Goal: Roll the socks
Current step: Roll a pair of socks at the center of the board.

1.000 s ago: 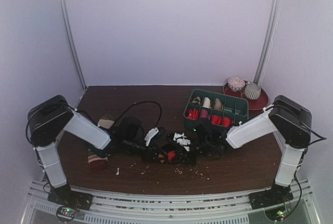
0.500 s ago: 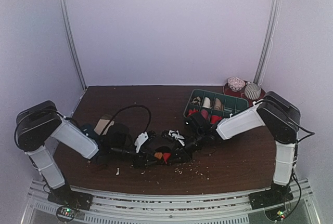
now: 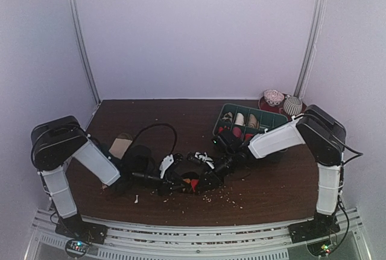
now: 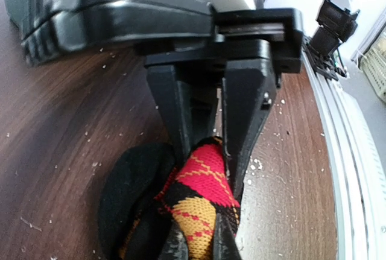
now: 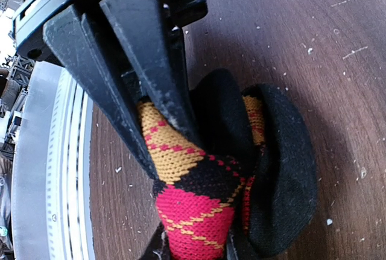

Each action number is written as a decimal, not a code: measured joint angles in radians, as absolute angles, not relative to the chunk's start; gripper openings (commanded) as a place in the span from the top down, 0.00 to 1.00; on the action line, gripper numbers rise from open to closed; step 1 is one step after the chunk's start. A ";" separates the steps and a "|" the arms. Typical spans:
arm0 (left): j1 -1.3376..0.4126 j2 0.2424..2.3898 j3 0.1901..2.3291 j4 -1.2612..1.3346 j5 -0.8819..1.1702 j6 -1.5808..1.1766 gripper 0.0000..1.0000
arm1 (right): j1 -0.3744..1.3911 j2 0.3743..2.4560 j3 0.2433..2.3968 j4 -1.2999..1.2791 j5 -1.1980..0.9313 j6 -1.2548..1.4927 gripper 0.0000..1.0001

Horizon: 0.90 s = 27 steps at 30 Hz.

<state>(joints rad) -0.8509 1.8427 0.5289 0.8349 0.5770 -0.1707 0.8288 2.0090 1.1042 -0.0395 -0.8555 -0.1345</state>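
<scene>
A black sock with red, orange and yellow argyle diamonds (image 3: 192, 182) is bunched up near the table's front middle, held between both grippers. My left gripper (image 3: 178, 183) comes in from the left and my right gripper (image 3: 208, 180) from the right. In the left wrist view the left gripper (image 4: 199, 231) is shut on the sock (image 4: 202, 199), and the right gripper's fingers (image 4: 247, 109) pinch its red diamond from the far side. In the right wrist view the right gripper (image 5: 196, 245) is shut on the sock (image 5: 193, 212), with the left gripper's fingers (image 5: 160, 79) clamped on the orange part.
A green divided tray (image 3: 278, 128) of rolled socks stands at the back right, with a red plate (image 3: 303, 117) carrying a bowl and a striped cup behind it. A beige piece of fabric (image 3: 120, 146) lies behind the left arm. A black cable (image 3: 158, 127) loops over the table. Pale crumbs (image 3: 212, 198) dot the front.
Both grippers and the argyle sock have shifted left, and the right arm has stretched out further. The left gripper let go briefly and closed on the sock again.
</scene>
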 measured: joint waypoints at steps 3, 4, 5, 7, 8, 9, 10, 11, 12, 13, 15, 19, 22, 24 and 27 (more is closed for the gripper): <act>-0.847 1.851 0.535 0.833 0.593 -0.179 1.00 | 0.826 2.009 1.110 -0.054 -0.859 -0.133 0.73; -0.846 1.851 0.538 0.828 0.596 -0.186 1.00 | 0.826 2.010 1.112 -0.057 -0.859 -0.131 0.72; -0.846 1.851 0.541 0.820 0.596 -0.193 1.00 | 0.826 2.011 1.117 -0.061 -0.858 -0.128 0.71; -0.844 1.851 0.553 0.796 0.594 -0.210 1.00 | 0.827 2.014 1.127 -0.070 -0.852 -0.125 0.59; -0.843 1.851 0.560 0.776 0.591 -0.224 1.00 | 0.827 2.013 1.129 -0.073 -0.845 -0.123 0.51; -0.843 1.850 0.569 0.754 0.591 -0.239 1.00 | 0.828 2.010 1.129 -0.075 -0.836 -0.115 0.48; -0.844 1.850 0.579 0.728 0.589 -0.255 1.00 | 0.829 2.004 1.126 -0.071 -0.825 -0.116 0.47; -0.845 1.851 0.586 0.713 0.587 -0.269 1.00 | 0.833 1.991 1.122 -0.065 -0.799 -0.112 0.46; -0.846 1.850 0.595 0.697 0.584 -0.286 1.00 | 0.837 1.973 1.109 -0.050 -0.758 -0.113 0.45; -0.846 1.850 0.599 0.686 0.584 -0.302 1.00 | 0.843 1.958 1.096 -0.041 -0.730 -0.114 0.45; -0.846 1.849 0.602 0.675 0.584 -0.327 1.00 | 0.855 1.916 1.051 -0.003 -0.663 -0.121 0.45; -0.845 1.850 0.605 0.661 0.585 -0.355 1.00 | 0.860 1.817 0.961 0.073 -0.550 -0.151 0.44; -0.842 1.856 0.608 0.653 0.595 -0.369 1.00 | 0.888 1.731 0.895 0.144 -0.455 -0.212 0.42; -0.838 1.864 0.611 0.653 0.609 -0.377 1.00 | 0.922 1.690 0.866 0.181 -0.412 -0.260 0.42; -0.830 1.875 0.616 0.654 0.631 -0.387 1.00 | 0.974 1.684 0.857 0.212 -0.372 -0.313 0.42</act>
<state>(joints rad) -0.8299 1.8751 0.6163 0.6537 0.6308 -0.3874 0.9737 1.6836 0.8574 0.2123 -0.3717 -0.3130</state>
